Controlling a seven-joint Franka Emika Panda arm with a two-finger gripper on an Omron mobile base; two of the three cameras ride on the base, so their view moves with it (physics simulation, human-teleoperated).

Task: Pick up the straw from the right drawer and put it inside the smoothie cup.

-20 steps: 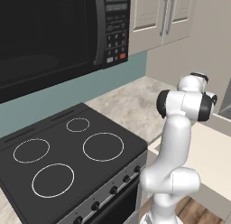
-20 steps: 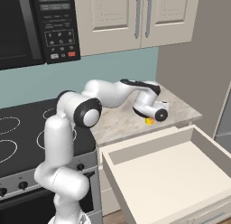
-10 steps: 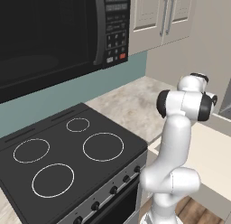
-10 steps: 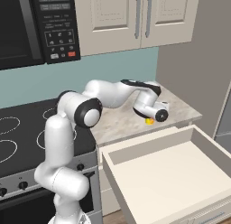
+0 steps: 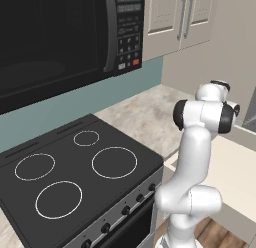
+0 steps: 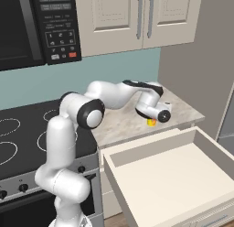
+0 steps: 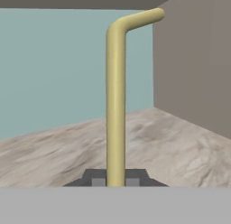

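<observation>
1. Black stove (image 5: 85,177) fills the left base view; my white arm (image 5: 192,162) rises at the counter's (image 5: 135,117) front edge.
2. Right base view: my gripper (image 6: 157,117) hovers over the smoothie cup (image 6: 151,122) near the counter's front edge, behind the open right drawer (image 6: 169,175).
3. Hand view: my fingers (image 7: 98,179) pinch the straw (image 7: 116,96), its bent tip up.

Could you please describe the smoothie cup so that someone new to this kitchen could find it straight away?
Start at the marbled counter right of the black stove, under the cream wall cabinets. Near its front edge, behind the open right drawer, the smoothie cup peeks out beneath the robot's hand. It is small and the counter's one bright yellow thing.
</observation>
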